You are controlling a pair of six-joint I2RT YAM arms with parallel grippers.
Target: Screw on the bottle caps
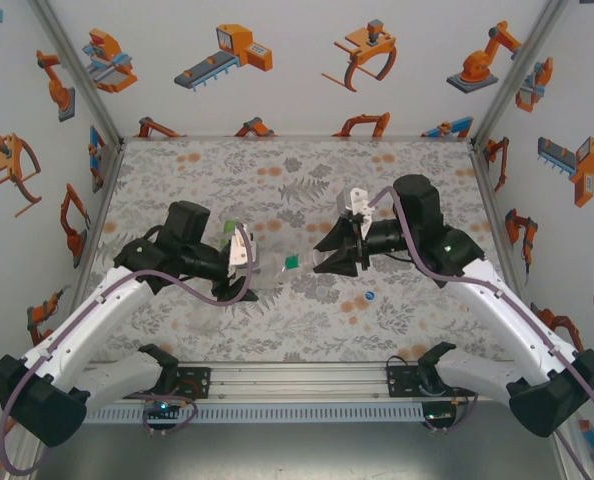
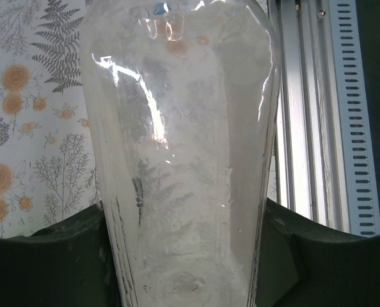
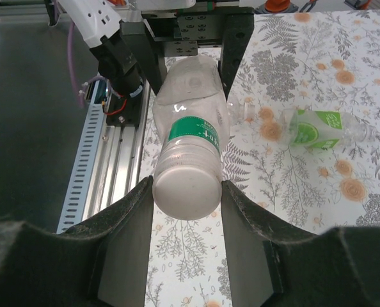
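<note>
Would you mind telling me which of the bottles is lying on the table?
The lime-label bottle, on its side on the table. The green-band bottle is held in the air by the left gripper.

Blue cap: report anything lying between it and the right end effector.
Nothing on the table lies between the blue cap and the right end effector, but that end effector straddles the bottle that the left end effector holds.
</note>
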